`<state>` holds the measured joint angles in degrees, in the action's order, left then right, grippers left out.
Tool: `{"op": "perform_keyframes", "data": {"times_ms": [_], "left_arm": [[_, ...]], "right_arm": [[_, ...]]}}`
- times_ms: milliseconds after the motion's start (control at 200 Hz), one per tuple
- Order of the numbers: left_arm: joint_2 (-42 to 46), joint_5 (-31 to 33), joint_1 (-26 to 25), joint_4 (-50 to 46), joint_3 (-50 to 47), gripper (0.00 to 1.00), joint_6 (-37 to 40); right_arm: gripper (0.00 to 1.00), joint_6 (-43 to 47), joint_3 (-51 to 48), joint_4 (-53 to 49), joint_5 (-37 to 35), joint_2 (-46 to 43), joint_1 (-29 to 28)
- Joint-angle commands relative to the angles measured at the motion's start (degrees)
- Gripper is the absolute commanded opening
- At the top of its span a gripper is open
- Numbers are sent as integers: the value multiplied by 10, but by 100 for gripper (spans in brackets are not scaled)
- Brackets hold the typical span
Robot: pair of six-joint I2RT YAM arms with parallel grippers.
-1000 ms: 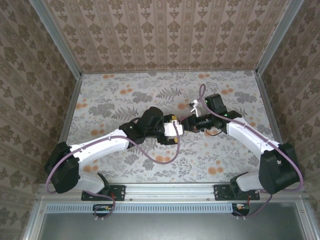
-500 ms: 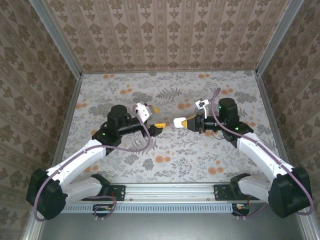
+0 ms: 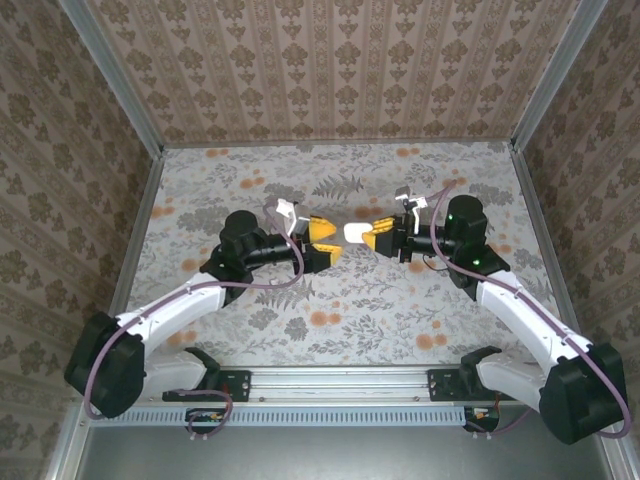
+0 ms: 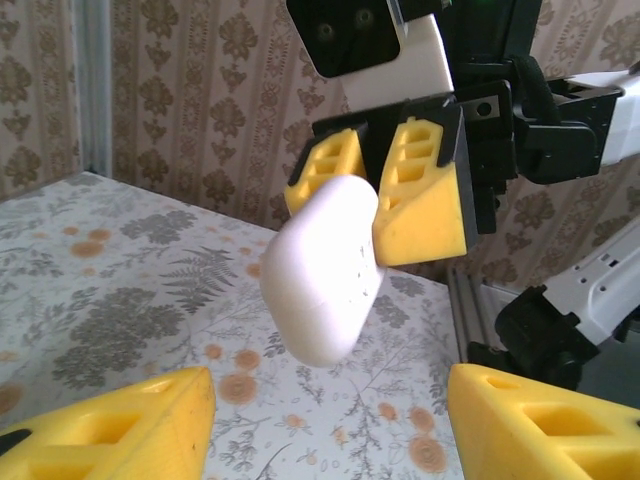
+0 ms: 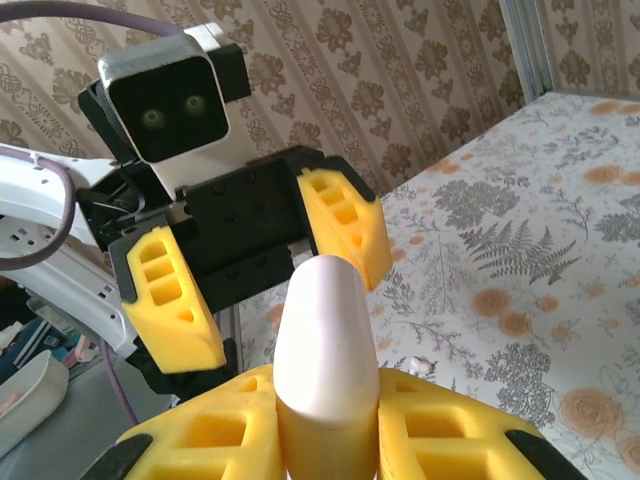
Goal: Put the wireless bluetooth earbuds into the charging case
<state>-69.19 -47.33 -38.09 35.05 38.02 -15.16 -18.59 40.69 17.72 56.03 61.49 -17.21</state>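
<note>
My right gripper (image 3: 368, 234) is shut on a white pebble-shaped charging case (image 3: 356, 232) and holds it closed above the middle of the table. In the right wrist view the case (image 5: 325, 320) stands up between my own yellow fingers (image 5: 450, 430). My left gripper (image 3: 320, 241) faces it, open, its yellow fingers (image 4: 110, 430) spread wide on either side just short of the case's tip (image 4: 325, 270), with nothing between them. A tiny white earbud (image 5: 419, 367) lies on the table below the case. The pink earbuds are out of view.
The table (image 3: 250, 190) wears a grey fern and orange flower print. Patterned walls with metal corner posts (image 3: 140, 210) close it in at the left, right and back. Both arm bases sit on the rail (image 3: 330, 380) at the near edge.
The left gripper has swung up to face the held case and its jaws have narrowed. The right gripper has lifted the case and kept its grip.
</note>
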Motion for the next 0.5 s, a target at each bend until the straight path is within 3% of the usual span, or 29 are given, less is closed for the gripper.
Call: {"op": "perform_keyframes", "data": {"times_ms": [0, 495], "left_arm": [[-5, -19, -9, 49, 27, 64, -17], [-58, -66, -19, 70, 84, 56, -72]], "right_arm": [[23, 0, -3, 44, 22, -19, -5], [24, -26, -9, 88, 21, -25, -17]]}}
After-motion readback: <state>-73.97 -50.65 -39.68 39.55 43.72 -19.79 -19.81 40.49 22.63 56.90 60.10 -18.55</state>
